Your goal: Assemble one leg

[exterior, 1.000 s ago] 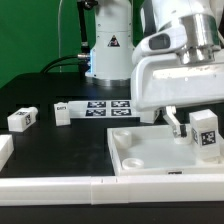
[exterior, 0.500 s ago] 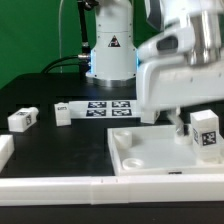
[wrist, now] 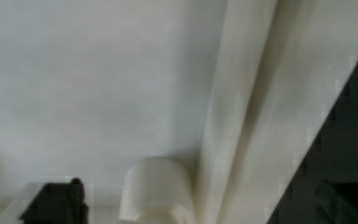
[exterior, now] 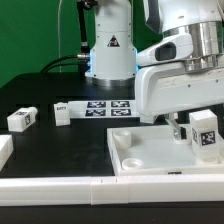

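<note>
Black desk (exterior: 55,150) is carrying the white panel (exterior: 150,148), and a tagged leg (exterior: 205,132) is standing upright at its rim. Fingers (wrist: 53,203) are hanging spread wide beside that leg, gripping nothing

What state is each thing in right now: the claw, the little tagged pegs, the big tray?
gripper: open, over the rim of the panel.
leg at the exterior view's right: upright, tag facing the camera.
two legs at the exterior view's left: loose on the table.
panel: flat, visible recesses empty.
</note>
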Motion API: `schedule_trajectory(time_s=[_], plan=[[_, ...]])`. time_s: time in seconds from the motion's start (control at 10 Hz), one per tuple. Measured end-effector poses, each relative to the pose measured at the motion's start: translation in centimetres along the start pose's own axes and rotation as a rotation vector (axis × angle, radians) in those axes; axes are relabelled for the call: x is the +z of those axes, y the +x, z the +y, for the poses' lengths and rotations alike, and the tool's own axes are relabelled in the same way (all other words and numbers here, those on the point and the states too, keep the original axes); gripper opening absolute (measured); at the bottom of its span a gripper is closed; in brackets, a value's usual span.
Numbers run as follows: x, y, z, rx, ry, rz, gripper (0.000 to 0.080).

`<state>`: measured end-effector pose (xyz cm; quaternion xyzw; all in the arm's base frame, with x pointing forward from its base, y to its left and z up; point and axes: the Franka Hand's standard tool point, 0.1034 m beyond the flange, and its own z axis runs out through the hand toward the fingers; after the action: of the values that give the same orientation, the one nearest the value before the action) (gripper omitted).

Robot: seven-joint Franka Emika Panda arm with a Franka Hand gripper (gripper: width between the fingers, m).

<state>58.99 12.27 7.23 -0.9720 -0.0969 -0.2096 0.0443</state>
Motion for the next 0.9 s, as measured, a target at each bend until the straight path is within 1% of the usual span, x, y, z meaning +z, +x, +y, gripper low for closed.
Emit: schedule_trajectory(time_s=[0.5, 0.6, 0.7, 0.8, 0.9], plan=[[0.0, 0.0, 0.0, 0.000, 0.000, 0.000, 0.0649], [1.0, -2.9, -0.4, 0.003, 0.031, -0.173, 0.0649], [0.0, -0.8, 0.0, 0.005, 0.027, -0.141, 0.0649], [-0.3, -0.4, 0.0, 0.004, 0.028, -0.141, 0.0649], [-0.5, -0.1, -0.1, 0.004, 0.034, -0.160, 0.0649]])
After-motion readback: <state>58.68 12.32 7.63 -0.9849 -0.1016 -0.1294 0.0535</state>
